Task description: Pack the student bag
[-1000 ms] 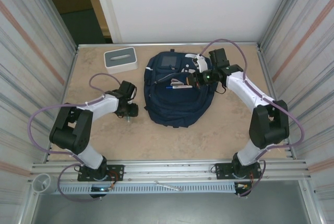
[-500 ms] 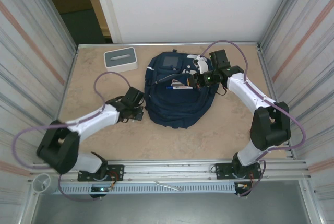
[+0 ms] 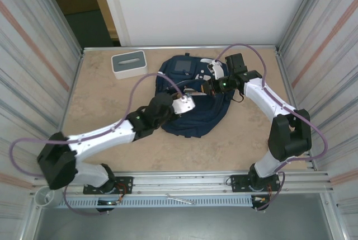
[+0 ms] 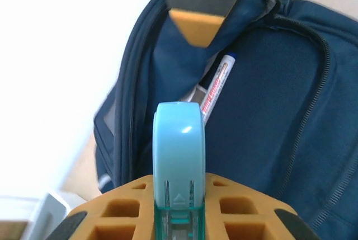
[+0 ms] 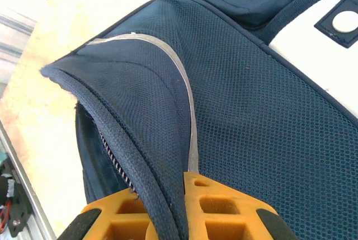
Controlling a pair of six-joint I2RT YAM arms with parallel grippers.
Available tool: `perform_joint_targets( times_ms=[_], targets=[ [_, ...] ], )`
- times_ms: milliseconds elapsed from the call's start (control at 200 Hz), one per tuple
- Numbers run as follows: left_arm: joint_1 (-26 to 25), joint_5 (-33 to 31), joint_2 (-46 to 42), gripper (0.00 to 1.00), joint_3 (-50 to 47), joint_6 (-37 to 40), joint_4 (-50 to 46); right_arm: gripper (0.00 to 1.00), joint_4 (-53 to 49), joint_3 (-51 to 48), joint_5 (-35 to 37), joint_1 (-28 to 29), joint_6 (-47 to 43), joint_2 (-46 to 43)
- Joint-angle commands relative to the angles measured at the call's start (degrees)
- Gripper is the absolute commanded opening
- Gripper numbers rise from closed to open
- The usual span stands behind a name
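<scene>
The student bag (image 3: pixel 193 114) lies flat in the middle of the table, navy with a grey square patch. My right gripper (image 3: pixel 210 86) is shut on the zippered edge of a pocket flap (image 5: pixel 140 139) and holds it lifted; its fingers (image 5: pixel 224 206) pinch the fabric. My left gripper (image 3: pixel 182 106) hovers over the bag's centre, shut on a light-blue tape dispenser (image 4: pixel 179 150). The dispenser points toward the open pocket, where a white marker (image 4: pixel 217 83) lies. My left gripper (image 4: pixel 179 201) clamps the dispenser from both sides.
A small grey-and-white box (image 3: pixel 129 64) sits at the back left of the table. Striped curtains hang on both sides. An orange-tipped dark finger (image 4: pixel 196 24) shows above the pocket in the left wrist view.
My left arm has swung right from the table beside the bag to over the bag's middle, carrying the dispenser. The right arm keeps holding the flap.
</scene>
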Motion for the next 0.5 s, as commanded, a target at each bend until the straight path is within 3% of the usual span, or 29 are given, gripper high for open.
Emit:
perform_joint_targets(
  times_ms=[0, 120, 245, 356, 496],
  targets=[
    [0.2, -2.6, 7.2, 0.08, 5.7, 17.8, 3.9, 0.04, -1.7, 1.9, -1.4, -1.1, -0.6, -1.5],
    [2.1, -1.9, 16.0, 0.17, 12.7, 21.4, -0.3, 0.04, -1.7, 2.1, -1.7, -1.3, -0.7, -0.8],
    [3.4, -5.5, 20.1, 0.47, 16.5, 19.3, -0.4, 0.04, -1.8, 1.9, -1.6, -1.3, -0.4, -1.0],
    [3.1, -5.7, 16.4, 0.57, 14.5, 13.7, -0.9, 0.04, -1.9, 1.9, -1.0, -1.4, -0.7, -1.1],
    [3.1, 3.5, 6.4, 0.65, 7.5, 1.7, -2.6, 0.04, -1.4, 1.6, -0.9, -1.3, -0.5, -0.6]
  ],
)
